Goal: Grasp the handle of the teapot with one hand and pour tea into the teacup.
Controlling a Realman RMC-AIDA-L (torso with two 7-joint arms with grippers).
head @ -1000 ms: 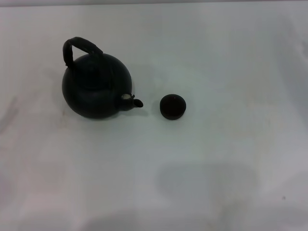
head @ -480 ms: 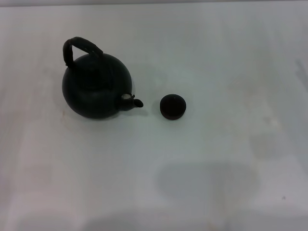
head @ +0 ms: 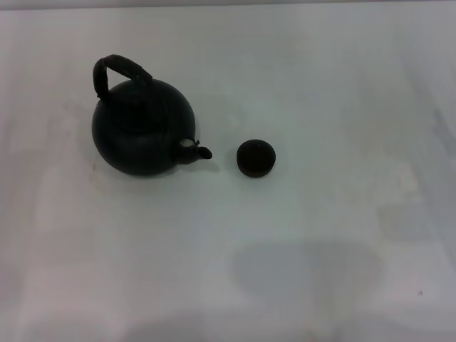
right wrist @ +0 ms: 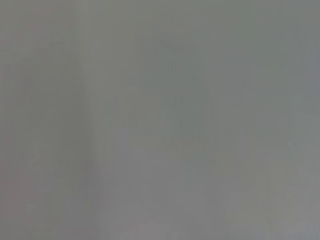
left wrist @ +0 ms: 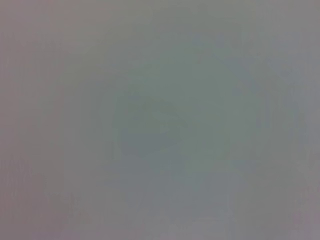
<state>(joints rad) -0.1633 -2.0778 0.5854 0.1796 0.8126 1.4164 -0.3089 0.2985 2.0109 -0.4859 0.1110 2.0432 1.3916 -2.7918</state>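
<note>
Teapot (head: 142, 128): we see it upright, spout toward three o'clock.
Teacup (head: 256, 157): just beside the spout; contents unreadable.
Grippers: out of sight; we cannot tell their state.
Progress: fits before pouring or after.

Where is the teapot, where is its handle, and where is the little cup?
teapot (head: 139, 135), head view, on its round dark body.
handle (head: 122, 66), head view, on the top of the arch.
teacup (head: 256, 157), head view, on its middle.

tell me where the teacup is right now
In the head view the teacup stands on the white table near its middle, just right of the teapot, whose spout points at it.
</note>
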